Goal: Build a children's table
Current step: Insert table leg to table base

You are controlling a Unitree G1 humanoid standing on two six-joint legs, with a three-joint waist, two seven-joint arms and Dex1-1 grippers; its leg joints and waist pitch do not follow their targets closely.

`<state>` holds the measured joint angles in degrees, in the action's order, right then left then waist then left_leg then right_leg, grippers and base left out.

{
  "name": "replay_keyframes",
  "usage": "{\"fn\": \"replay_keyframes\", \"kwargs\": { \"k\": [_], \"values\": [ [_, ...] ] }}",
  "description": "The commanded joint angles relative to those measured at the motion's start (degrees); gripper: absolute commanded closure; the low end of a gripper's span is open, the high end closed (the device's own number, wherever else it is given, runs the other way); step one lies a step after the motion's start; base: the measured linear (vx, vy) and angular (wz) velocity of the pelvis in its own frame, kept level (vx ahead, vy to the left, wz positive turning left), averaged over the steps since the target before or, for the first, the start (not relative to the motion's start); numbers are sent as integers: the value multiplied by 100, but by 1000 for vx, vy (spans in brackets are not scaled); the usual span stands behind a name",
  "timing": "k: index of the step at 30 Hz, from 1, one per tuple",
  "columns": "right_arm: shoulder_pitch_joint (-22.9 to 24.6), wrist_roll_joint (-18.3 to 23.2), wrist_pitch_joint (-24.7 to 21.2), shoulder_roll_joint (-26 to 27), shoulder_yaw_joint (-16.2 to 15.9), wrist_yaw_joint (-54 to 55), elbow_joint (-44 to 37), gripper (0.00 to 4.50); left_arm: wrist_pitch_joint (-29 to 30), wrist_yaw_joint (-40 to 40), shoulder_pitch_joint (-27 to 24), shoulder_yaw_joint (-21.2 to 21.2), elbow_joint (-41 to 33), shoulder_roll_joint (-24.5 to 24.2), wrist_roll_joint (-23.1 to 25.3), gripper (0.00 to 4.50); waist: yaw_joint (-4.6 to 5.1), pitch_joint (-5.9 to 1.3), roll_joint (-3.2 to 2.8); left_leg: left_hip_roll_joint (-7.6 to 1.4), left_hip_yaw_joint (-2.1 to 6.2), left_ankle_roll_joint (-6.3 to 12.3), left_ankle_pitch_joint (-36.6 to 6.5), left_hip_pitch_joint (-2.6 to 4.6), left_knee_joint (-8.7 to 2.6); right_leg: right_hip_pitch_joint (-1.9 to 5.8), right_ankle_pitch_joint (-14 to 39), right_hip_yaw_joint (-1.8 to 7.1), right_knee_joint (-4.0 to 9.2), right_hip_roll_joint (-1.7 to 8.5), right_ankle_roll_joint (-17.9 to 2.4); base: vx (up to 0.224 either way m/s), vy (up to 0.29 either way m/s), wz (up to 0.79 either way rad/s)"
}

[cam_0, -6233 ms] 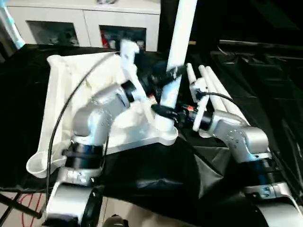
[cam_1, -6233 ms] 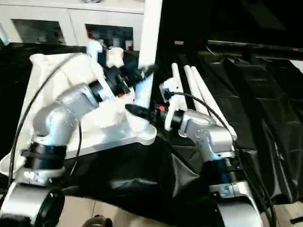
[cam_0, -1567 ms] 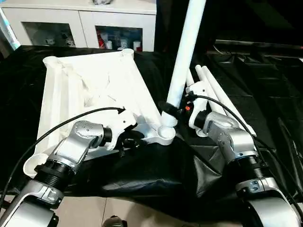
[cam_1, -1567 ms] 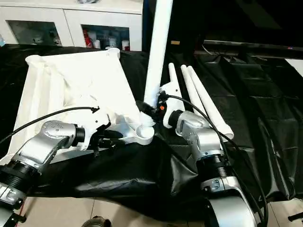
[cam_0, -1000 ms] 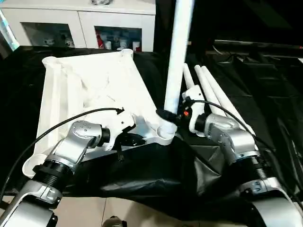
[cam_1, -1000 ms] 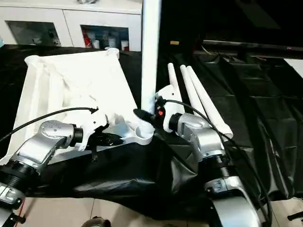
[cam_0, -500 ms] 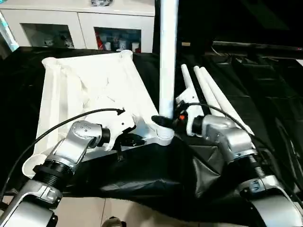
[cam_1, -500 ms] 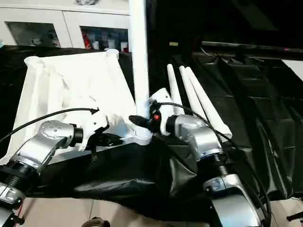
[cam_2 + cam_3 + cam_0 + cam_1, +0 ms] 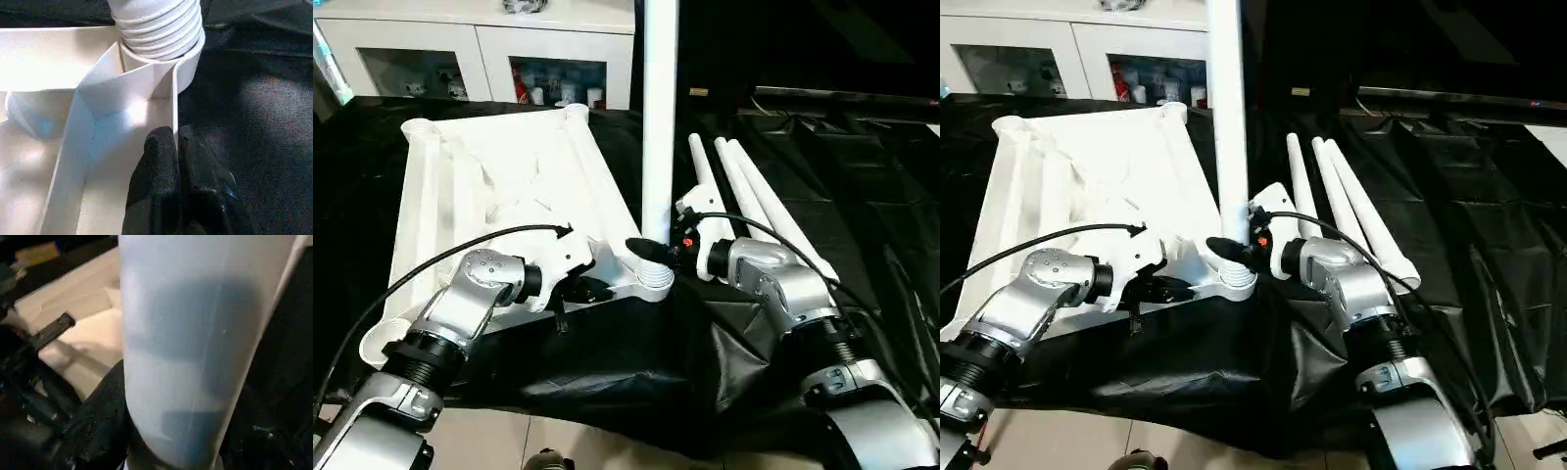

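Note:
The children's table top (image 9: pixel 499 186) lies upside down on black cloth, ribbed underside up. One white leg (image 9: pixel 659 117) stands upright in the near right corner socket (image 9: pixel 654 284); its threaded end (image 9: pixel 156 24) sits in the socket's ring. My right gripper (image 9: pixel 655 252) is shut on this leg just above the socket, one black finger (image 9: pixel 98 421) pressed against the tube. My left gripper (image 9: pixel 175 139) is shut on the thin rim wall of the table top, a short way from that socket.
Three loose white legs (image 9: pixel 754 211) lie side by side on the cloth, right of the table top and behind my right forearm. A white cabinet (image 9: pixel 480 54) with glass doors stands at the back. The cloth's near edge hangs over pale floor (image 9: pixel 607 441).
The leg has swung from a rightward lean to upright over the corner socket, carried by my right gripper, which moved left. My left gripper has stayed on the rim.

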<state>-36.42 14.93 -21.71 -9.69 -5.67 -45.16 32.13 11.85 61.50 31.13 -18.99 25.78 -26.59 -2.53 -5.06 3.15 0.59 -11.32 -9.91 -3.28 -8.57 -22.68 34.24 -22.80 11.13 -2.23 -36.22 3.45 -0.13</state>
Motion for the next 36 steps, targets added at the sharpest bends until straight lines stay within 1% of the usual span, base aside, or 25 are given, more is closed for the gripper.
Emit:
{"fn": "replay_keyframes", "kwargs": {
  "k": [1, 2, 3, 4, 5, 6, 7, 10, 11, 12, 13, 15, 16, 18, 19, 20, 21, 22, 24, 26, 28, 29, 30, 35, 36],
  "values": [
    [121, 204, -5, 10, 287, 94, 110, 259, 17, -52, 6, -50, 153, -29, 172, 450, 7, -392, -50, -179, 52, -301, -1777, 201, -454, 185, 1214, 219, 449, 424, -1154, 0, 0, 0],
    [190, 267, 2, 32, 345, 74, 134, 259, 24, -59, 12, -41, 157, -30, 173, 450, 1, -392, -83, -181, 55, -313, -1805, 204, -456, 178, 1188, 220, 458, 426, -1158, 0, 0, 0],
    [304, 301, 76, 52, 384, 60, 170, 259, 31, -59, 15, -31, 156, -29, 174, 450, -7, -399, -71, -181, 54, -309, -1798, 201, -453, 184, 1140, 221, 451, 431, -1170, 0, 0, 0],
    [344, 299, 111, 58, 387, 65, 171, 259, 32, -60, 11, -28, 150, -29, 175, 450, -18, -402, -101, -183, 58, -312, -1784, 202, -451, 183, 1088, 217, 445, 432, -1187, 0, 0, 0],
    [411, 291, 162, 69, 393, 80, 189, 259, 34, -79, 14, -16, 148, -18, 175, 450, -7, -398, -90, -181, 52, -310, -1794, 197, -455, 181, 1070, 217, 449, 423, -1190, 0, 0, 0],
    [503, 258, 223, 87, 401, 152, 236, 259, 43, -99, 14, -2, 141, -5, 173, 450, -12, -401, -103, -179, 58, -316, -1796, 198, -455, 182, 1039, 212, 437, 419, -1207, 0, 0, 0],
    [533, 216, 280, 104, 418, 217, 288, 259, 45, -101, 13, -1, 136, -2, 173, 450, -8, -398, -95, -178, 53, -314, -1811, 200, -459, 178, 1044, 212, 445, 415, -1210, 0, 0, 0],
    [698, 191, 598, 216, 557, 426, 439, 259, 41, -132, 26, -10, 154, 29, 178, 450, -2, -373, -93, -180, 58, -341, -2037, 218, -473, 158, 1379, 217, 477, 431, -1182, 0, 0, 0],
    [698, 191, 598, 216, 557, 426, 439, 259, 41, -132, 26, -10, 154, 29, 178, 450, 3, -359, -94, -180, 68, -369, -2196, 231, -481, 142, 1632, 219, 502, 439, -1140, 0, 0, 0],
    [790, 254, 728, 294, 679, 516, 473, 259, 35, -149, 26, -13, 156, 43, 179, 450, 14, -347, -112, -183, 83, -410, -2355, 241, -497, 135, 1838, 216, 524, 440, -1098, 0, 0, 0],
    [813, 265, 777, 314, 709, 546, 480, 259, 32, -154, 28, -13, 159, 47, 179, 450, 16, -346, -107, -183, 87, -417, -2407, 245, -500, 133, 1909, 217, 531, 442, -1079, 0, 0, 0],
    [912, 319, 997, 384, 815, 630, 513, 259, 21, -180, 44, -8, 180, 68, 183, 450, 19, -317, -111, -190, 107, -461, -2721, 295, -512, 95, 2265, 223, 579, 454, -1023, 0, 0, 0],
    [950, 337, 1094, 409, 854, 661, 534, 259, 17, -190, 52, -5, 192, 77, 186, 450, 20, -321, -109, -189, 111, -465, -2769, 302, -514, 97, 2315, 222, 584, 457, -1011, 0, 0, 0],
    [1036, 366, 1266, 449, 913, 680, 552, 259, 12, -204, 64, -5, 209, 91, 191, 450, 23, -327, -106, -192, 120, -460, -2780, 288, -523, 104, 2330, 227, 593, 464, -998, 0, 0, 0],
    [1102, 403, 1361, 483, 966, 679, 544, 259, 9, -211, 73, -4, 222, 99, 197, 450, 26, -326, -109, -193, 122, -455, -2778, 286, -526, 100, 2323, 227, 590, 463, -998, 0, 0, 0],
    [1137, 424, 1405, 501, 995, 678, 539, 259, 6, -216, 79, -3, 233, 104, 200, 450, 23, -322, -115, -194, 119, -453, -2830, 301, -527, 80, 2345, 229, 600, 458, -995, 0, 0, 0],
    [1218, 448, 1561, 537, 1057, 658, 538, 259, 2, -231, 96, 4, 256, 119, 213, 450, 29, -321, -119, -194, 127, -459, -2871, 296, -534, 87, 2361, 225, 594, 455, -996, 0, 0, 0],
    [1223, 448, 1574, 538, 1060, 656, 539, 259, 3, -232, 97, 4, 258, 120, 214, 450, 27, -320, -119, -196, 123, -457, -2900, 301, -534, 75, 2380, 229, 604, 456, -990, 0, 0, 0],
    [1287, 455, 1670, 545, 1078, 626, 509, 259, -8, -239, 112, 9, 278, 132, 228, 450, 26, -319, -115, -193, 125, -443, -2885, 293, -539, 80, 2376, 233, 606, 456, -990, 0, 0, 0],
    [1369, 450, 1735, 531, 1029, 586, 422, 259, -16, -237, 120, 10, 293, 141, 241, 450, 19, -314, -123, -197, 127, -442, -2939, 304, -541, 69, 2424, 234, 616, 459, -970, 0, 0, 0],
    [1419, 275, 1823, 448, 842, 555, 381, 259, -31, -244, 127, 8, 308, 145, 257, 450, 24, -314, -118, -195, 133, -438, -2948, 290, -551, 80, 2435, 233, 617, 459, -962, 0, 0, 0],
    [1421, 263, 1829, 444, 831, 553, 379, 259, -32, -245, 128, 8, 311, 145, 259, 450, 25, -315, -123, -195, 132, -439, -2951, 291, -556, 77, 2431, 230, 621, 455, -952, 0, 0, 0],
    [1445, 129, 1894, 392, 702, 546, 342, 259, -46, -249, 139, 7, 335, 146, 272, 450, 25, -310, -120, -194, 132, -441, -2958, 290, -558, 75, 2450, 231, 626, 455, -942, 0, 0, 0],
    [1426, -150, 2090, 290, 501, 524, 357, 259, -55, -235, 144, 3, 350, 152, 277, 450, 23, -309, -116, -196, 131, -415, -2921, 292, -567, 72, 2534, 240, 652, 469, -903, 0, 0, 0],
    [1398, -301, 2060, 227, 376, 596, 350, 259, -67, -232, 144, 2, 367, 154, 292, 450, 29, -306, -96, -195, 129, -405, -2897, 286, -567, 71, 2535, 240, 648, 461, -901, 0, 0, 0]
  ]
}}
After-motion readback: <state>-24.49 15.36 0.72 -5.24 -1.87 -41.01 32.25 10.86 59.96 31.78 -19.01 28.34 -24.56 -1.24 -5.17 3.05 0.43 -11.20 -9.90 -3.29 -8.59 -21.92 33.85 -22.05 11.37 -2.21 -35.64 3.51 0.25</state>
